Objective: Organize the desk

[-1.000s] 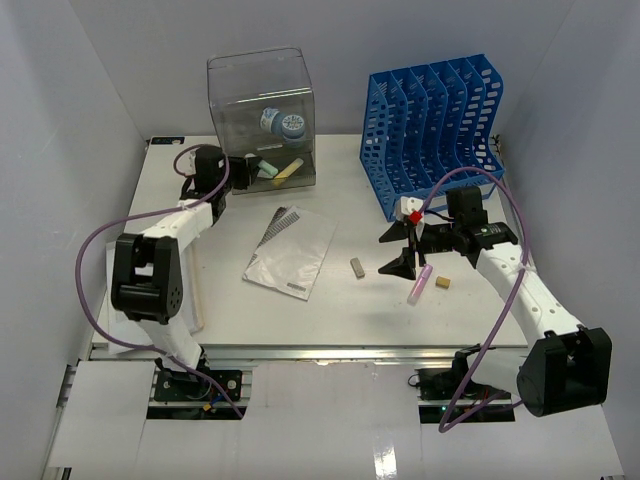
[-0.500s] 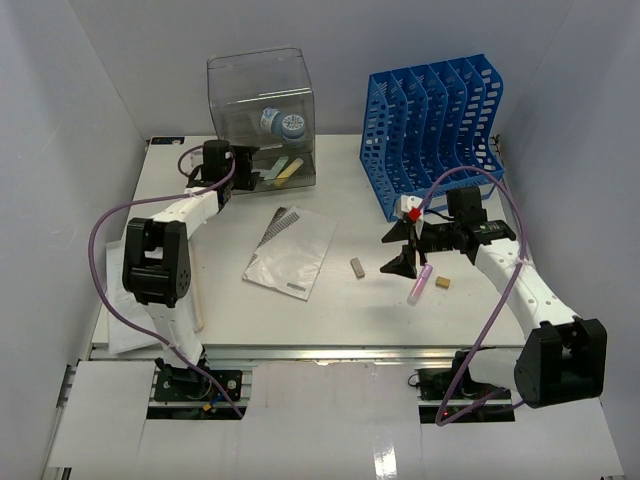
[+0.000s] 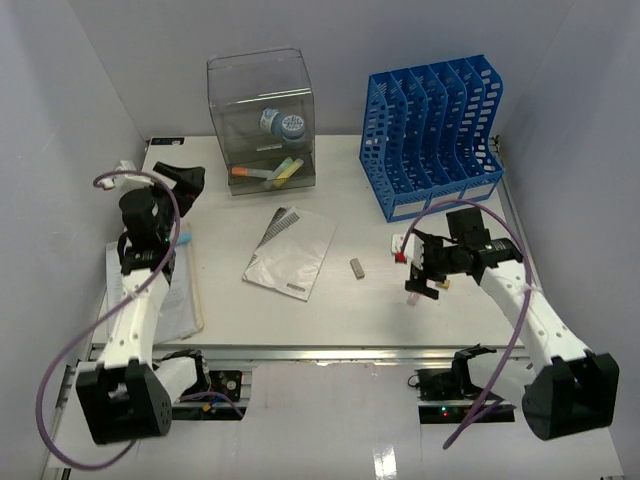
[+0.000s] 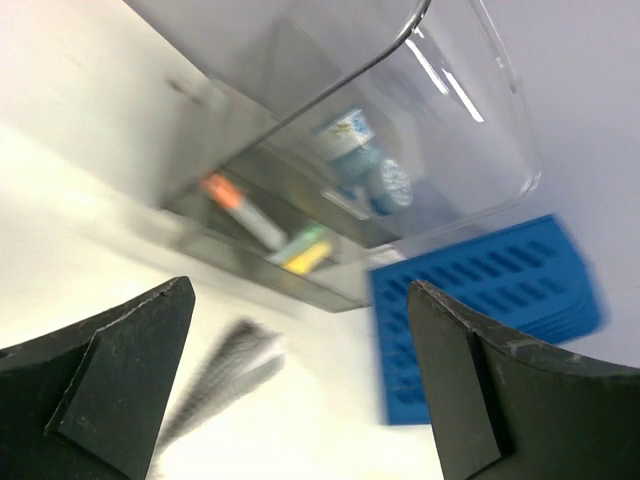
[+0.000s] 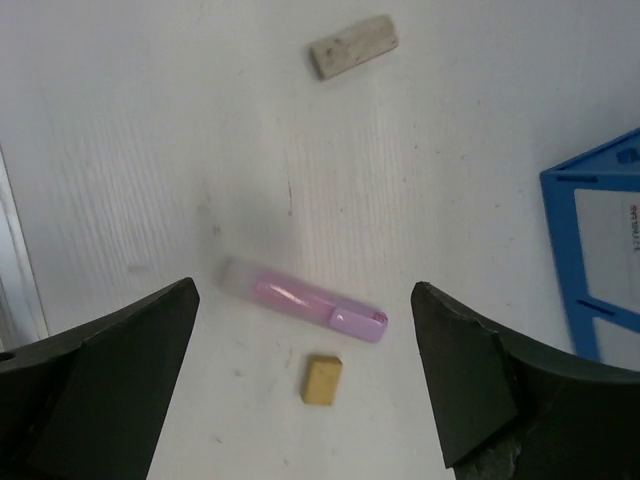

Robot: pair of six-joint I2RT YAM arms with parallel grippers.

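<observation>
R tool (image 3: pixel 421 272) was spread, empty, over pink pen (image 5: pixel 305 300) on bench (image 3: pixel 330 312): looked light, stiff, slick, prob rolls, so pinch mid-barrel crosswise; L tool (image 4: pixel 300 390) also spread, empty.

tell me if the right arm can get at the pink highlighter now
Probably yes: the right end effector hangs open right above the pink highlighter, which lies bare on the desk.

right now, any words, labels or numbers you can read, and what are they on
No text can be read.
White label at the blue file rack: dark print, too blurred.
Round container in the clear drawer box: label blurred.
Booklet: print too small.
</observation>
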